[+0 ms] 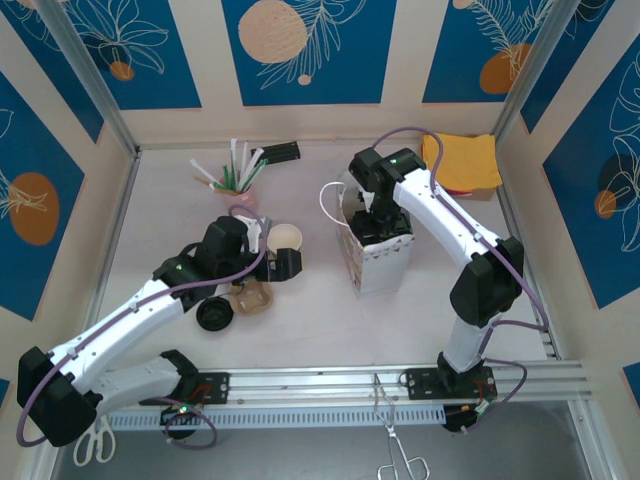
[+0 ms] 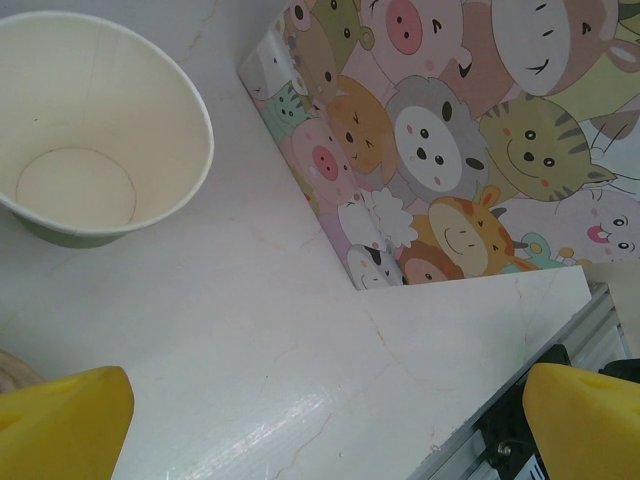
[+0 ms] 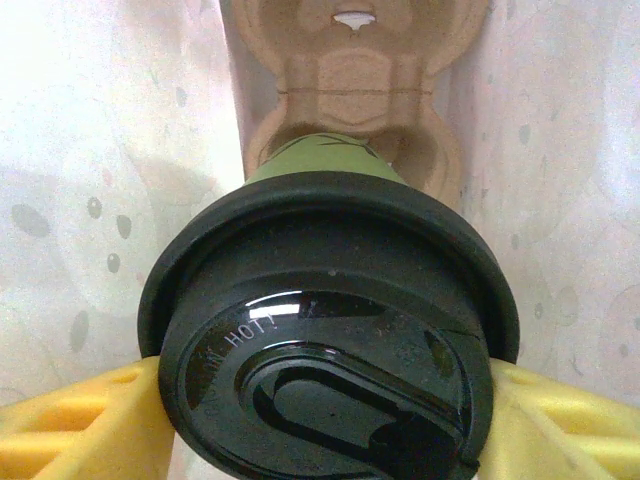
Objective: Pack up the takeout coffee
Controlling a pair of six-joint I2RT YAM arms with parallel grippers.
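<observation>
A green takeout cup with a black lid (image 3: 320, 350) is clamped between the yellow fingers (image 3: 80, 420) of my right gripper (image 3: 325, 400). It hangs inside the cartoon-animal paper bag (image 1: 382, 262), above a brown cardboard carrier (image 3: 355, 80) on the bag's floor. From above, my right gripper (image 1: 378, 222) reaches down into the bag's open top. A second cup (image 1: 285, 239), empty and lidless, stands upright left of the bag; it is also in the left wrist view as the cup (image 2: 90, 130). My left gripper (image 1: 287, 262) sits just in front of it, open (image 2: 325, 420) over bare table.
A loose black lid (image 1: 214, 315) and another cardboard carrier (image 1: 252, 298) lie under the left arm. Straws in a holder (image 1: 237, 175) stand at the back left, and a yellow cloth (image 1: 462, 160) lies at the back right. Scissors (image 1: 95, 442) and tongs (image 1: 397, 445) rest below the front rail.
</observation>
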